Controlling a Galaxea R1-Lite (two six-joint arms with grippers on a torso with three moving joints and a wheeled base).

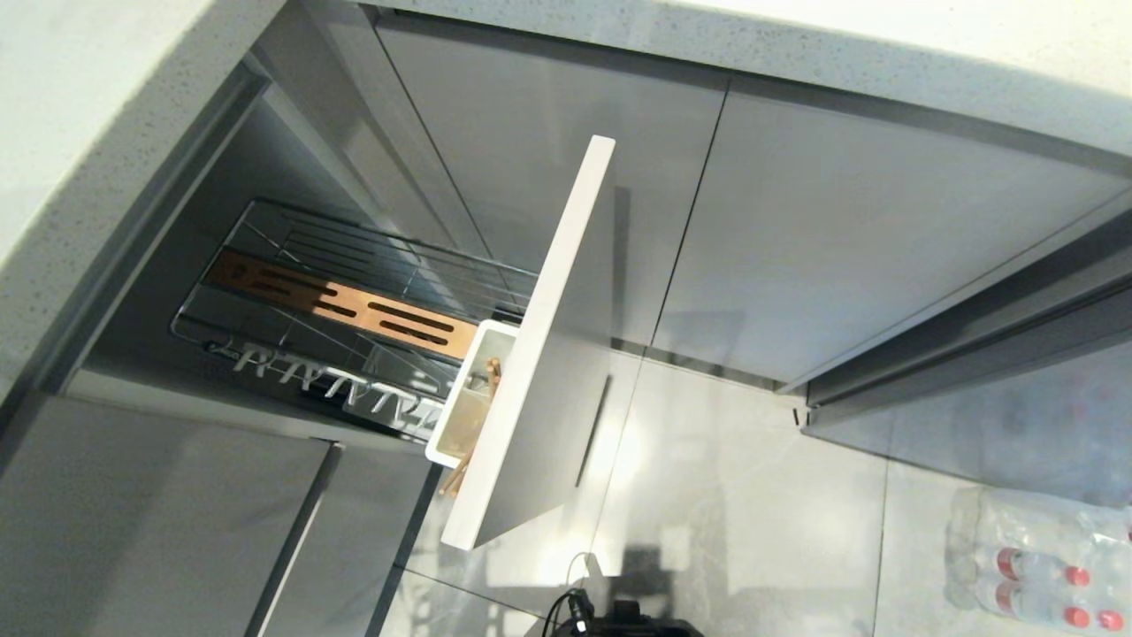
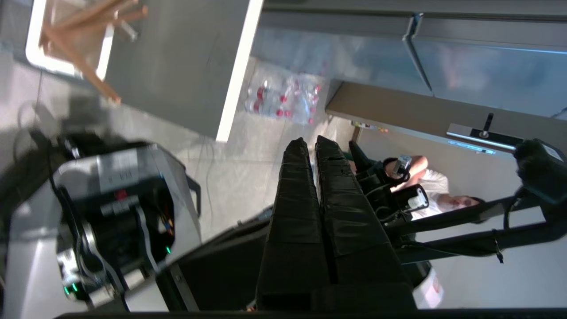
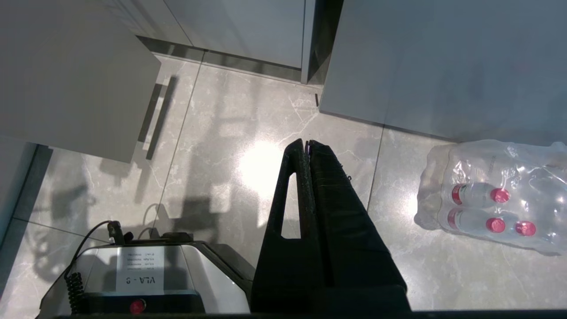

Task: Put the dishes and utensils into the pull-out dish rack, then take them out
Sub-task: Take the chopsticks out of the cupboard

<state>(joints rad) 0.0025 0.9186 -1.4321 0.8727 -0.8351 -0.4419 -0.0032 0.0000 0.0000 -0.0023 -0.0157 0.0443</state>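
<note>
Rack check from my seat: the pull-out dish rack [image 1: 354,310] is drawn out of the cabinet, and the only task thing I can spot in it is the pair of chopsticks [image 1: 482,402], standing tilted in the white utensil cup [image 1: 469,394] at the front corner of the rack, right behind the pale front panel [image 1: 548,354]. Their lower tips poke out past the cup's near edge. The pronged plate tray [image 1: 340,385] along the rack's near edge and the wooden strip [image 1: 340,305] look bare. No pink bowl, plate or spoon in any view, so I can't tell where those are.

The left gripper [image 2: 316,146] is pinched fully closed with nothing in it, hanging off to the left, on the rack side of the front panel. The right gripper [image 3: 305,146] is likewise closed and empty, parked over the tiles near the pack of water bottles [image 3: 496,195].

My read: chopsticks are the next pickup. I'd spread the left fingers before going in, come down over the cup from above, and pinch both sticks together near their upper ends. They're crossed a bit, so one could slip free. Lift straight up, so they don't drag the cup's rim or knock the front panel.
</note>
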